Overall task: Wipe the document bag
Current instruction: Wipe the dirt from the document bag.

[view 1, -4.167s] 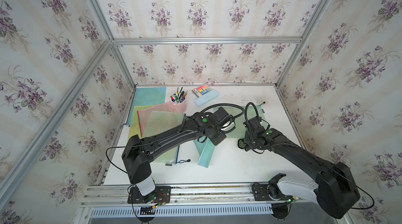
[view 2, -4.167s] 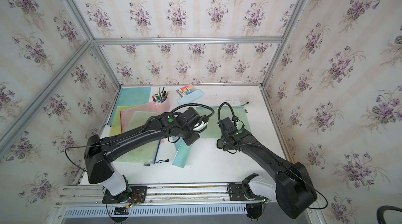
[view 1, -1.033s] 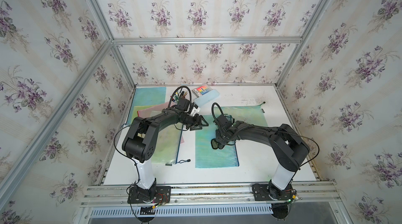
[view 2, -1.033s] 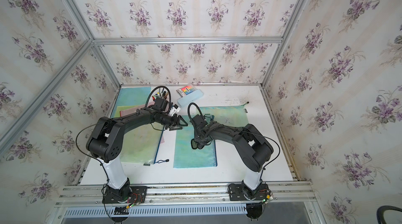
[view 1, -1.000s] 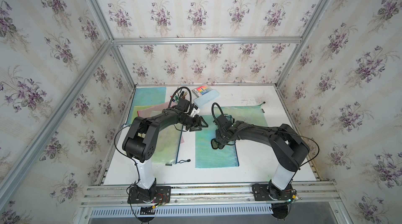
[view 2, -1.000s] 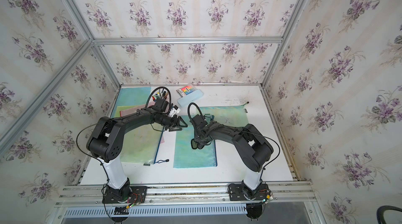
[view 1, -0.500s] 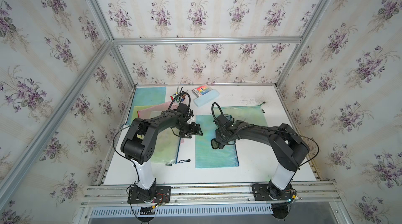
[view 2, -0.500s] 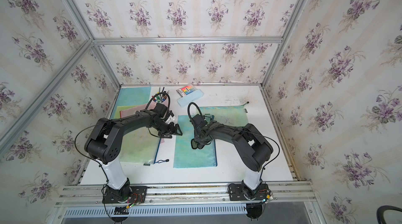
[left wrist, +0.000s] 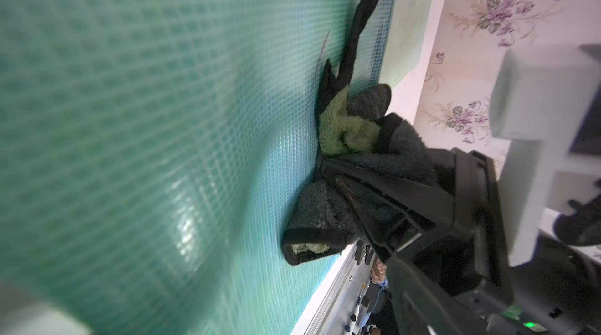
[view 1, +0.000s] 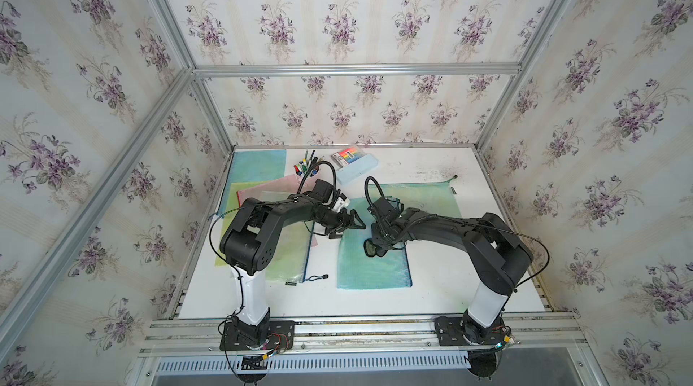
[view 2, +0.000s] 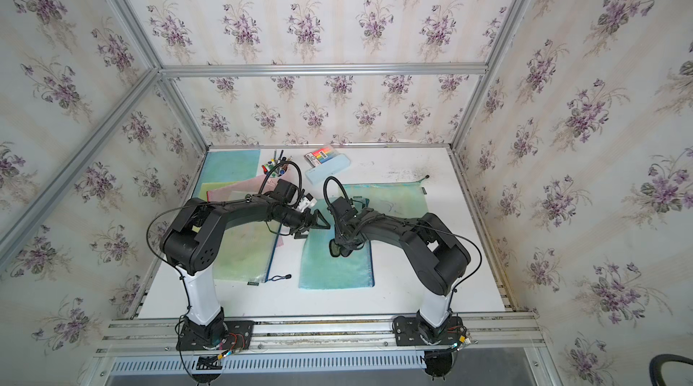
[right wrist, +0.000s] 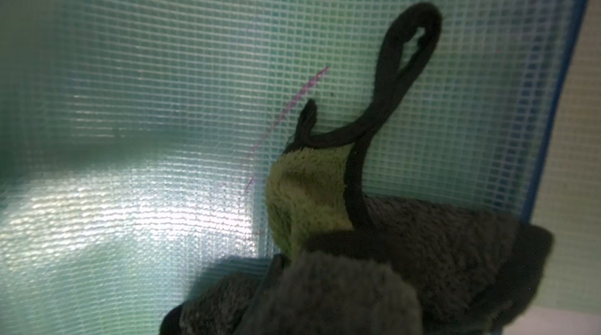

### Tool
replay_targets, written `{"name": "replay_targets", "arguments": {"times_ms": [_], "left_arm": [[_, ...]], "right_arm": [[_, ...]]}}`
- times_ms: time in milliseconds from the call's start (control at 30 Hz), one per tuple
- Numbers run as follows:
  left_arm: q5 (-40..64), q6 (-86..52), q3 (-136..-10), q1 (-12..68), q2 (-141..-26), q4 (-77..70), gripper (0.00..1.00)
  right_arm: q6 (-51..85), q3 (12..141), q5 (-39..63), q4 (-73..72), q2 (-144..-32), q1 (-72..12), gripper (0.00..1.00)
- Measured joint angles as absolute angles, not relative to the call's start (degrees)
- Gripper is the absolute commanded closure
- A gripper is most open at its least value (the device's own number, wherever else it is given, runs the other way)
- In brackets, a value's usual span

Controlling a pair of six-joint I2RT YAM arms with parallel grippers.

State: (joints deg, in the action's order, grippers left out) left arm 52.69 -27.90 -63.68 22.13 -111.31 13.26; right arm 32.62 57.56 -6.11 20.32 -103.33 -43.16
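Top view, document bag (view 1: 375, 269) beneath cloth (view 1: 370, 252) clamped in right end effector (view 1: 378, 246)

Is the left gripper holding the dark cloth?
No, the left gripper stands open and empty, while the right gripper clamps the dark cloth against the green document bag.
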Motion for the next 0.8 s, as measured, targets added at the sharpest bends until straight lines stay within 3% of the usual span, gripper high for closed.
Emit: {"name": "replay_targets", "arguments": {"times_ms": [333,400,533,800], "left_arm": [[52.31,-27.81,-70.67,17.45,-113.08,10.59,0.14],[52.51,-27.42,-71.24,17.12,-114.10,10.59,0.21],[54.02,-26.87,-70.35,17.56,-115.18,10.66,0.53],[54.28,-23.90,-64.31,17.87,-111.48,13.04,0.87]], "right_arm": [[32.77,57.60,-6.11,20.23,-103.33,-43.16,0.78],[32.82,57.76,-6.09,20.43,-103.37,-43.16,0.78],[32.86,57.93,-6.09,20.67,-103.42,-43.13,0.78],[33.26,61.12,-4.93,23.66,-102.69,-42.59,0.79]]}}
